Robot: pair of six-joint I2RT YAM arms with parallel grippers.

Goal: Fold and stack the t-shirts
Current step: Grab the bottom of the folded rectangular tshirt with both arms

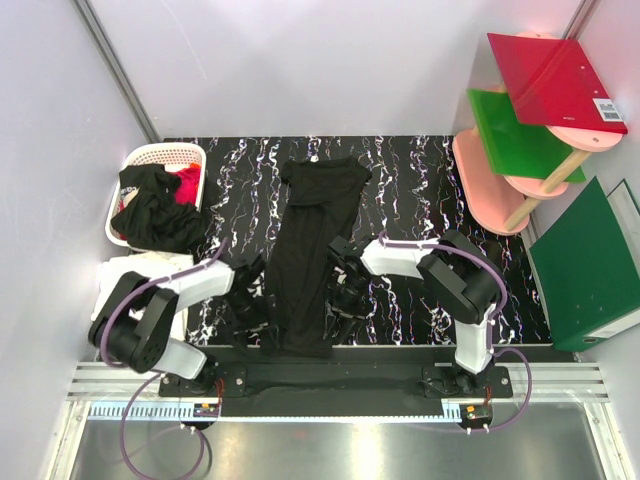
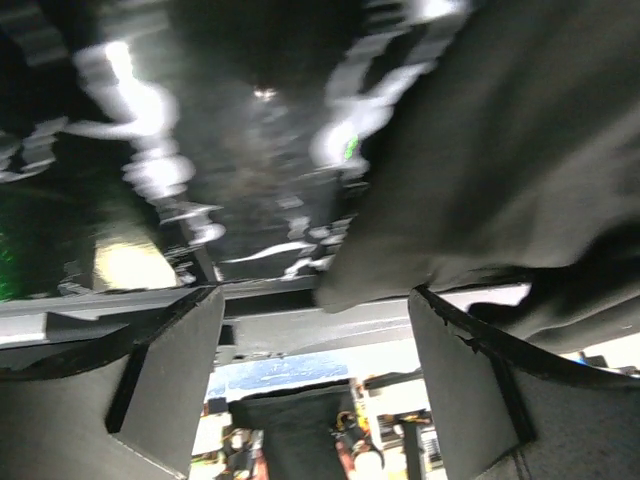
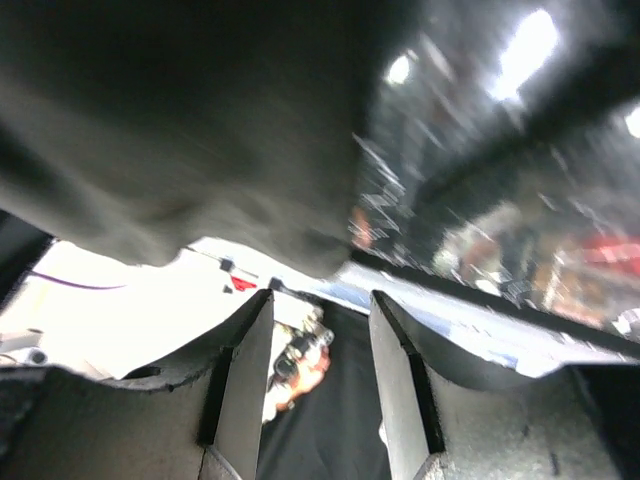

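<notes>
Left gripper (image 2: 315,305) and right gripper (image 3: 321,300) both gape open beside the long-folded black t-shirt (image 1: 315,235) (nothing pinched yet); a shallow grab could slip and mess the fold.

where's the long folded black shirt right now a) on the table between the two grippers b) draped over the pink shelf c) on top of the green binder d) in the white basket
a: the black t-shirt lies as a long narrow strip on the marbled table, with the left gripper on one side of it and the right gripper on the other.
</notes>
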